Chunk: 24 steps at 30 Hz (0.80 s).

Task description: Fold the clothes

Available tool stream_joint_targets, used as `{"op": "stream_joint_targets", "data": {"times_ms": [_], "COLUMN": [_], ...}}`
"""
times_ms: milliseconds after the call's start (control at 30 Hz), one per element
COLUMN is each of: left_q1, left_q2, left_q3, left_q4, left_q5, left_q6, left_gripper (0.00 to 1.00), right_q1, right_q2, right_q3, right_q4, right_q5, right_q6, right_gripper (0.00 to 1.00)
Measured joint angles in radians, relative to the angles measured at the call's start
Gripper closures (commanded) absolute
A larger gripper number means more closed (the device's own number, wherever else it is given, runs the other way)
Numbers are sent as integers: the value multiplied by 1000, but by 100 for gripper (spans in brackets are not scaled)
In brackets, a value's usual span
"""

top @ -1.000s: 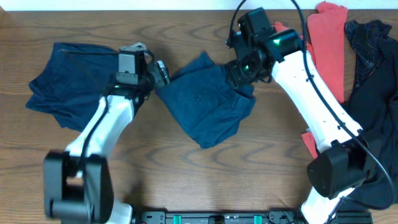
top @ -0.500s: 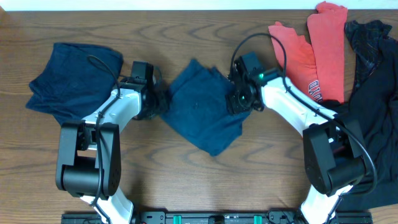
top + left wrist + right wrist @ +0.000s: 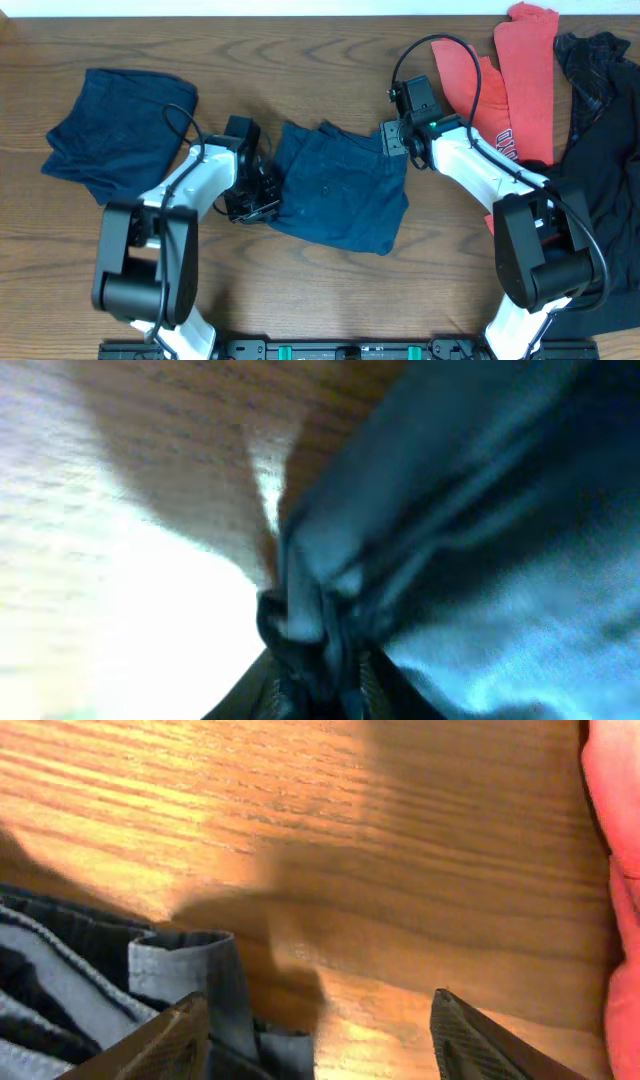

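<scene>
A navy-blue garment, one of the clothes, lies spread in the middle of the table. My left gripper is shut on its left edge. In the left wrist view the bunched navy cloth is pinched between the jaws of this gripper. My right gripper hovers at the garment's upper right corner. It is open with bare wood between its fingers, and the hem of the garment lies against its left finger.
A folded navy piece rests at the far left. A red shirt with white lettering lies at the back right. Black garments are heaped along the right edge, partly under my right arm.
My left gripper shut on the garment's left edge and drew it toward the front. My right gripper stayed open and came down to the garment's upper right corner. The garment now lies flatter and wider.
</scene>
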Motion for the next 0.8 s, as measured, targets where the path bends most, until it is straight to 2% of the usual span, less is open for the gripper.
{"op": "stream_joint_targets", "data": {"times_ms": [33, 67, 233, 367, 567, 800], "left_q1": [2, 6, 28, 34, 34, 34], "left_q2": [-24, -61, -240, -281, -165, 16], "left_q3": [-1, -1, -1, 0, 0, 0], "left_q4": [-1, 4, 124, 251, 388, 524], "left_q5": [-1, -8, -72, -95, -62, 92], "left_q6": [1, 9, 29, 75, 173, 312], "left_gripper": [28, 4, 2, 2, 2, 2], "right_q1": [0, 0, 0, 0, 0, 0], "right_q2": [-5, -19, -133, -237, -282, -280], "right_q3": [2, 2, 3, 17, 28, 28], "right_q4": [-10, -24, -50, -76, -139, -180], "right_q5": [1, 4, 8, 9, 3, 0], "right_q6": [0, 0, 0, 0, 0, 0], "right_gripper": [29, 28, 26, 26, 23, 23]}}
